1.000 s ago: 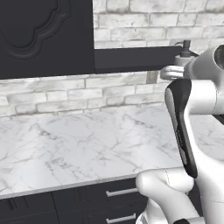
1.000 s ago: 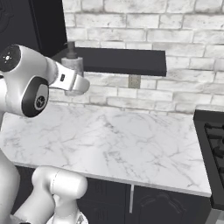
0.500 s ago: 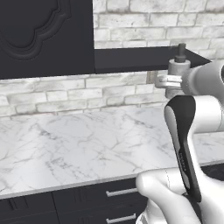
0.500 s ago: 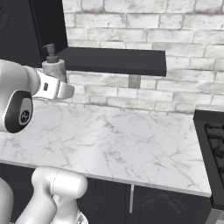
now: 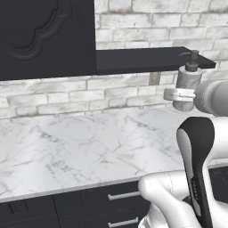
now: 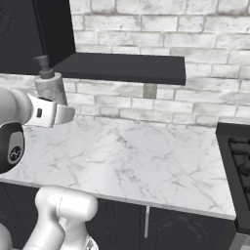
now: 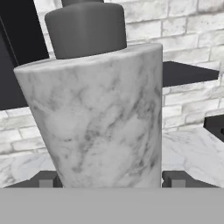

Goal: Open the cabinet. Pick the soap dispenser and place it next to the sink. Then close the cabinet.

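My gripper [image 5: 180, 94] is shut on the soap dispenser [image 5: 188, 83], a light-grey stone-look bottle with a dark pump head, held upright in the air just in front of and below the cabinet's dark shelf board [image 5: 147, 59]. From the other side the soap dispenser [image 6: 50, 87] hangs left of the shelf board [image 6: 122, 67], with the gripper [image 6: 56, 113] clamped low on it. In the hand view the soap dispenser [image 7: 98, 118] stands close between the fingertips [image 7: 46, 179]. The cabinet door [image 5: 44, 35], black with carved moulding, stands shut at the left. The sink is out of view.
A white marble counter [image 5: 89, 147] runs below the shelf against a grey brick wall [image 6: 161, 29]. Black drawers with silver bar handles [image 5: 122, 195] sit under the counter. A black stove [image 6: 239, 161] borders the counter at the right.
The arm has drawn the soap dispenser down and toward the robot. The bottle now hangs clear of the shelf's front edge.
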Available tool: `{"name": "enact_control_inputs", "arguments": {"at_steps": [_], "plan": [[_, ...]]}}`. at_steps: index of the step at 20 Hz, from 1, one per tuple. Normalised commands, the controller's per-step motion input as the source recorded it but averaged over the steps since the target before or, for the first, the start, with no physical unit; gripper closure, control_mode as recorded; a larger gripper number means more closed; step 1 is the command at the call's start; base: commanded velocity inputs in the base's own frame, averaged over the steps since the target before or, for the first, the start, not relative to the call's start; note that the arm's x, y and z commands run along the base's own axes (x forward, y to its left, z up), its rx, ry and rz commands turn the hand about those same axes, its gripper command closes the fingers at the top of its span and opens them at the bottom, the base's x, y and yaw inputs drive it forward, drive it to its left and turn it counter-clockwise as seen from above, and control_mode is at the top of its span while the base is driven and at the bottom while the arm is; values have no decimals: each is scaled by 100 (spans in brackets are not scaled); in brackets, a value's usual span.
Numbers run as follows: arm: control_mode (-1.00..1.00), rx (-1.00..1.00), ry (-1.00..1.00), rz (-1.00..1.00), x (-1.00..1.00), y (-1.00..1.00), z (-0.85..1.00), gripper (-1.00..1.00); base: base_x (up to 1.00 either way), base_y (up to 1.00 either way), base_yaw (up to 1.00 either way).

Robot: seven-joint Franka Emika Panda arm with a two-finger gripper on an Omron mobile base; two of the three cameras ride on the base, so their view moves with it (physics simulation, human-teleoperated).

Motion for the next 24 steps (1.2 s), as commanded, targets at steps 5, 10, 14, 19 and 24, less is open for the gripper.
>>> {"name": "enact_control_inputs", "arguments": {"at_steps": [5, 10, 14, 19, 24], "plan": [[-100, 0, -3, 0, -3, -7, 0, 100, 0, 0, 0], [-100, 0, 0, -3, 13, -34, 0, 100, 0, 0, 0], [-100, 0, 0, -3, 0, -9, 0, 100, 0, 0, 0], [-100, 0, 0, -2, -22, 0, -1, 100, 0, 0, 0], [100, 0, 0, 0, -7, 0, -1, 100, -33, 0, -2]]}}
